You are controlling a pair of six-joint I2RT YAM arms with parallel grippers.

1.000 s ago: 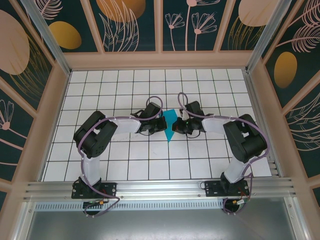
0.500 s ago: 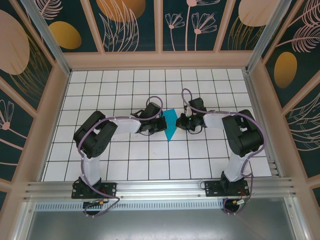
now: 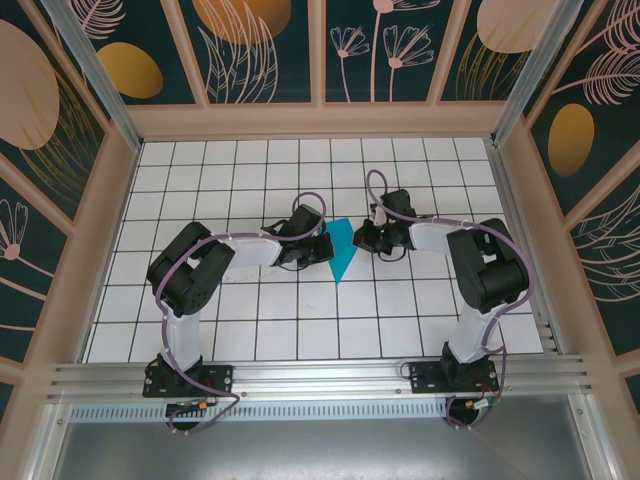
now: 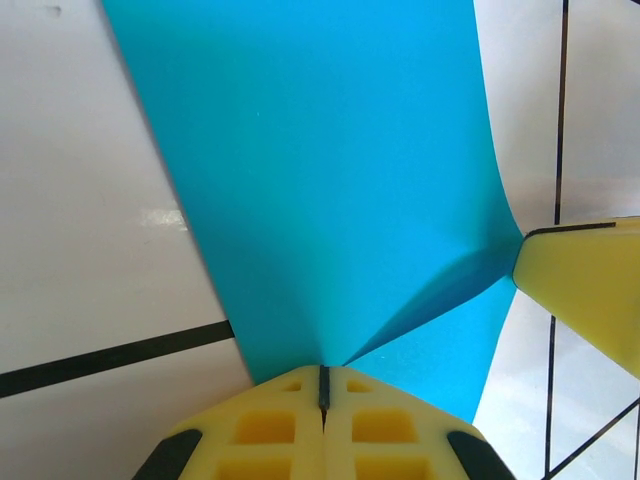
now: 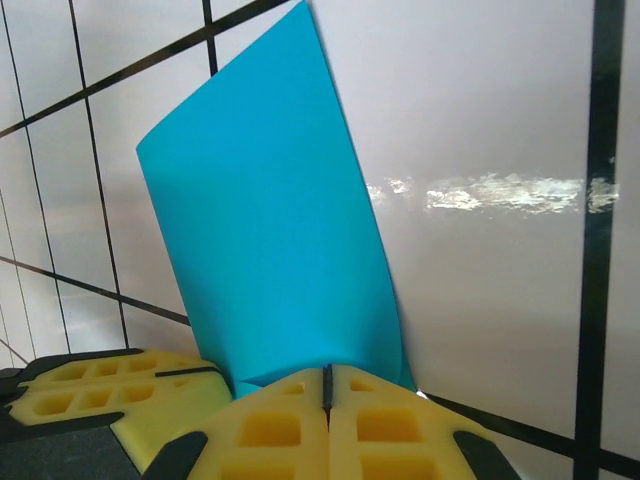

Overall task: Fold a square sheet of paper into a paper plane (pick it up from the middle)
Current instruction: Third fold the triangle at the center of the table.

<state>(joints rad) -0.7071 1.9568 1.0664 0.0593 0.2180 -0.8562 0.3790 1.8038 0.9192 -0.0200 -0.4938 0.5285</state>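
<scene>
White gridded tabletop (image 3: 200, 180). Thin teal-blue square sheet of paper (image 3: 342, 252), now narrow pointed wedge, lies mid-table between arms. Left gripper (image 4: 322, 385) pinches one edge, pads fully together; right gripper (image 5: 327, 380) apparently clamps opposite edge. Step: mid-fold, flap raised. Next probably needs flap laid over centre line, edges aligned, pressed flat.

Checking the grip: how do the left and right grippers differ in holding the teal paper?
The left gripper pinches the teal paper at its left edge; the right gripper pinches its right edge, farther up the table. A sharp crease runs from the left gripper's jaws; at the right gripper the sheet curves smoothly. Both are shut on it.
</scene>
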